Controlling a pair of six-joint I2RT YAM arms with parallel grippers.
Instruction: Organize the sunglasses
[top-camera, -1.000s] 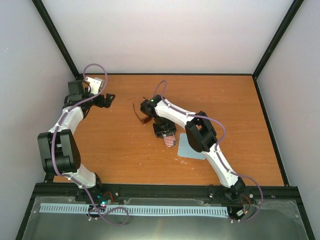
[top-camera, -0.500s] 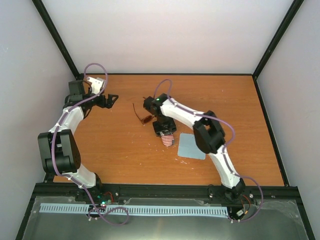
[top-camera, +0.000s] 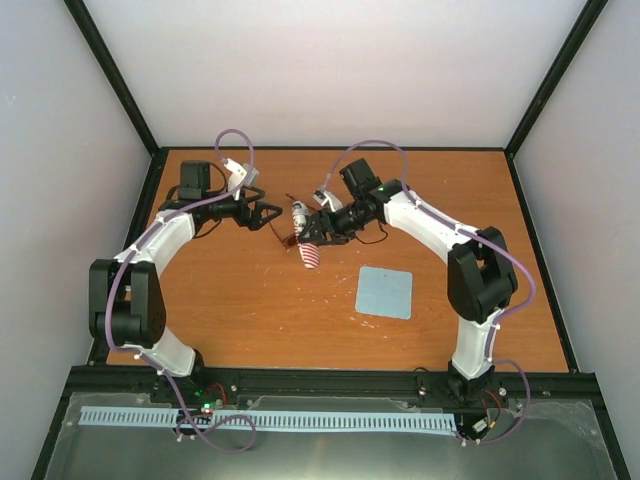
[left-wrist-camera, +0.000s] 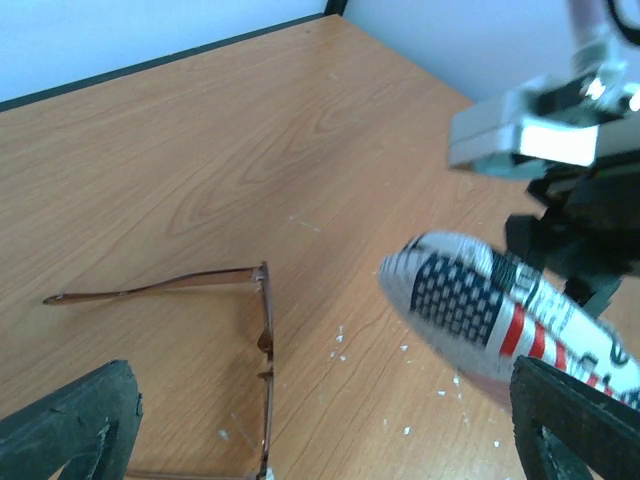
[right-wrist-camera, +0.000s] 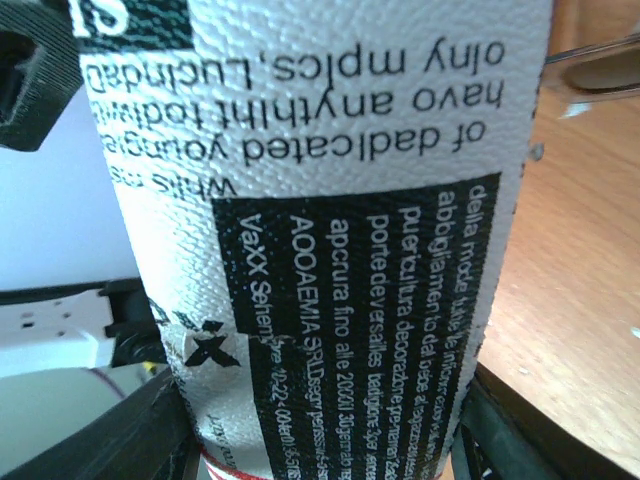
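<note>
Sunglasses (top-camera: 289, 238): unfolded on your counter (top-camera: 250, 300), between both arms. Left gripper (top-camera: 268, 214), their 10 o'clock: fingers spread, likely ready for you to take them. Right gripper (top-camera: 318, 230), 3 o'clock: fingers pinching flag case (top-camera: 311, 254), held up, probably to receive them. Cloth (top-camera: 384, 293): 4 o'clock, apart.

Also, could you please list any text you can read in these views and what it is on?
"of dedicated young": upside down on the case, right wrist view.
"Olympics, Lucinda": same print, roughly as it reads.
Sideways small print on its black panel: partly readable, with "abbigliamento" and "versailles".
Nothing readable elsewhere.
</note>
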